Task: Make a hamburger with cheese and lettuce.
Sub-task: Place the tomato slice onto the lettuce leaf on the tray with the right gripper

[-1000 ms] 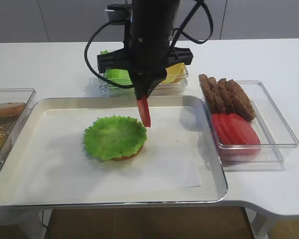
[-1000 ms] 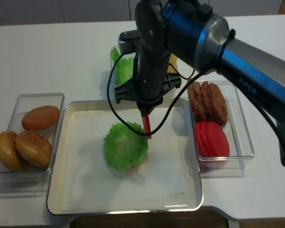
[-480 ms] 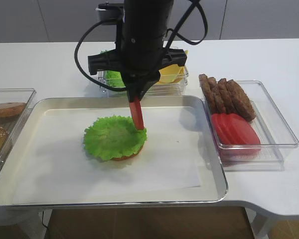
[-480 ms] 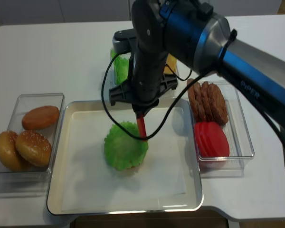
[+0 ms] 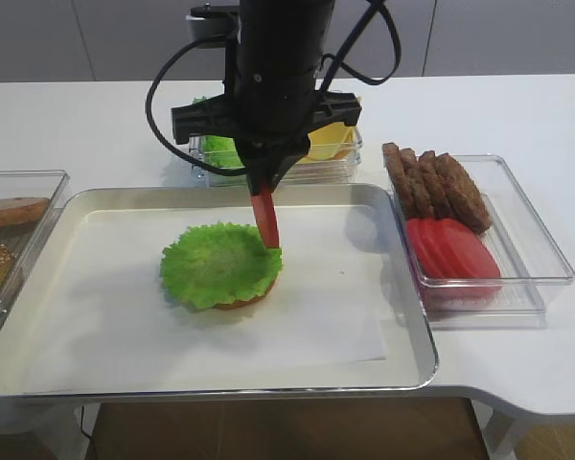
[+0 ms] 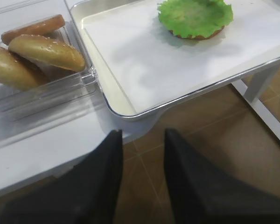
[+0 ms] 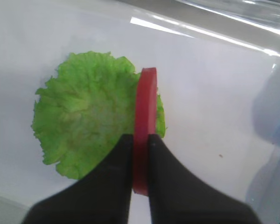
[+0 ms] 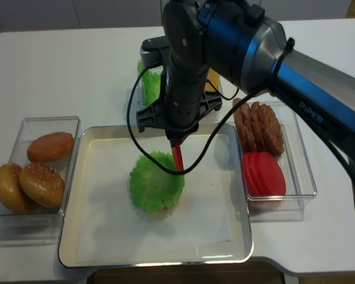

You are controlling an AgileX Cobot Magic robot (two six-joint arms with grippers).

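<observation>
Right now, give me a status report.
Right gripper shut on tomato slice, edge-on over lettuce. Left gripper partly open, empty. Nothing in the way.

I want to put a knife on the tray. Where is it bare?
Bare paper lies left of the hamburger, toward the tray rim, along the front edge, and right of it. Crowded behind: the right claw holds a tomato slice there.

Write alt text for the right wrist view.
The right claw, seen from above, is shut on a red tomato slice held on edge over the right rim of a frilly green lettuce leaf, which lies on white paper in a tray.
</observation>
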